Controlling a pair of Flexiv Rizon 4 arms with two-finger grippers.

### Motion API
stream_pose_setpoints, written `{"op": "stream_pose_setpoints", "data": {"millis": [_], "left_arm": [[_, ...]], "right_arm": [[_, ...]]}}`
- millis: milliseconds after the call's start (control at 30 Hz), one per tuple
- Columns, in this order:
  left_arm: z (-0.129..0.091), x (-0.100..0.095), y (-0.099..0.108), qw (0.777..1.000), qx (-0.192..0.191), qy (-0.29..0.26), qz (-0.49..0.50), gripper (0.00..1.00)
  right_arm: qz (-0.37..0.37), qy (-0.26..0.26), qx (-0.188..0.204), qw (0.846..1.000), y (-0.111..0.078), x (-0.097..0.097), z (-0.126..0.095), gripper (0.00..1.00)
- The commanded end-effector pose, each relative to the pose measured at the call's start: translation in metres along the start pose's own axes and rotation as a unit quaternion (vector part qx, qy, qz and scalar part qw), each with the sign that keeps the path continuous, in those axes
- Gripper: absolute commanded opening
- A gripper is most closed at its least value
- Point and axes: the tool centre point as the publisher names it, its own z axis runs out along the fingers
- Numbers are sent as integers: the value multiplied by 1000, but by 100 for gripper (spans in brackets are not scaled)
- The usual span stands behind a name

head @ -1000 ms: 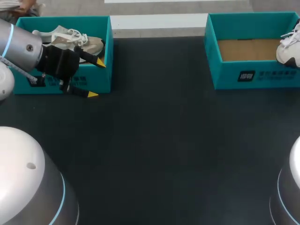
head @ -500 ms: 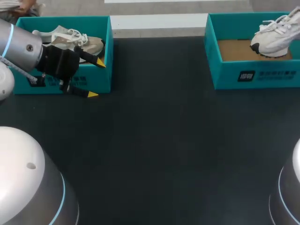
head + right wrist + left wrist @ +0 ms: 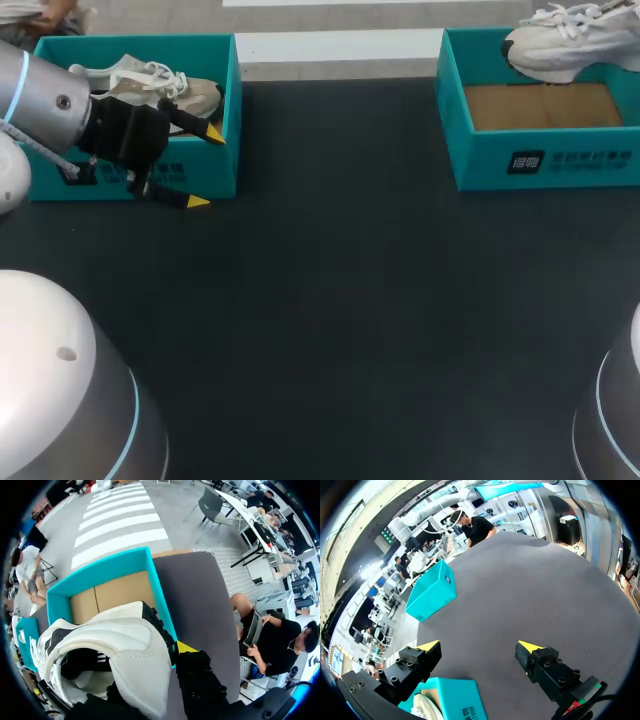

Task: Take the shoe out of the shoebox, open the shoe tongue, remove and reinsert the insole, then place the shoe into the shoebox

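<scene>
Dark grey tabletop [image 3: 340, 300] is carrying two teal shoeboxes, one at each far corner. Over the right shoebox [image 3: 540, 160] a white shoe [image 3: 565, 45] is hanging in the air, above the far rim, with the brown cardboard floor showing bare beneath it. In the right wrist view the right hand [image 3: 146, 674] is clenching this shoe at its heel end; one yellow fingertip [image 3: 186, 646] is pressing against the shoe's side, while the shoe is hiding the other. A beige shoe [image 3: 150, 80] is lying inside the left shoebox [image 3: 60, 185]. The left hand [image 3: 207, 168] is hovering at that box's front right corner with its fingers spread wide and nothing between them.
</scene>
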Motion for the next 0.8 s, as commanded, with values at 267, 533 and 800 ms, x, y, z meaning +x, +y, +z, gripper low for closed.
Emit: {"op": "stream_pose_setpoints", "data": {"millis": [267, 533, 800], "left_arm": [[0, 1, -1, 1000, -2, 0, 0, 100], [0, 1, -1, 1000, -2, 0, 0, 100], [0, 1, -1, 1000, -2, 0, 0, 100]], "right_arm": [[-1, 2, -14, 1000, -20, -4, 8, 0], [6, 7, -3, 1000, -24, 2, 27, 0], [-20, 17, -11, 1000, -23, 11, 47, 0]]}}
